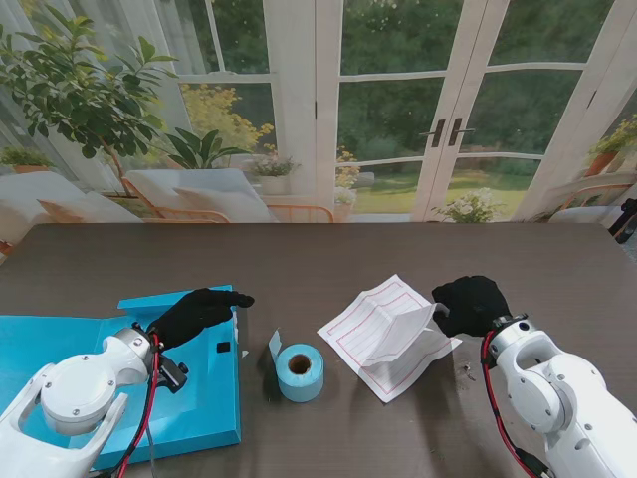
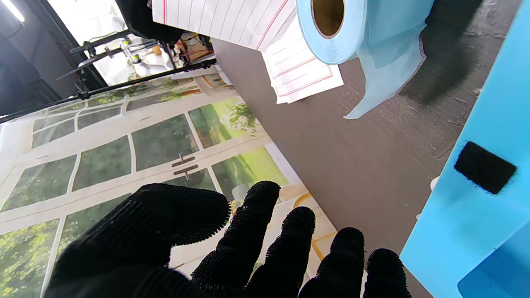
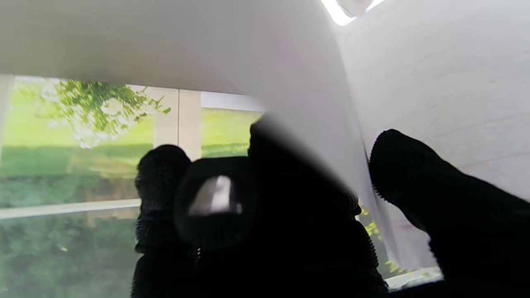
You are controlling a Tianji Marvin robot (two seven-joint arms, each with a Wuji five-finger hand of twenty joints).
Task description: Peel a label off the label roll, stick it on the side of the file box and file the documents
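The blue file box (image 1: 204, 403) lies open and flat at the near left, with a black velcro patch (image 2: 484, 167) on its flap. My left hand (image 1: 194, 317) hovers over the box's far right corner, open, its fingers (image 2: 265, 215) spread and holding nothing. The blue label roll (image 1: 299, 371) stands to the right of the box with a loose tail (image 2: 372, 82) hanging off it. The white, red-lined documents (image 1: 383, 334) lie right of the roll. My right hand (image 1: 470, 304) is shut on their right edge, and a sheet (image 3: 434, 82) passes between thumb and fingers, lifted and bent.
The dark wooden table (image 1: 328, 259) stretches away to glass doors and a garden backdrop behind it. A small speck lies on the table by my right wrist (image 1: 466, 372).
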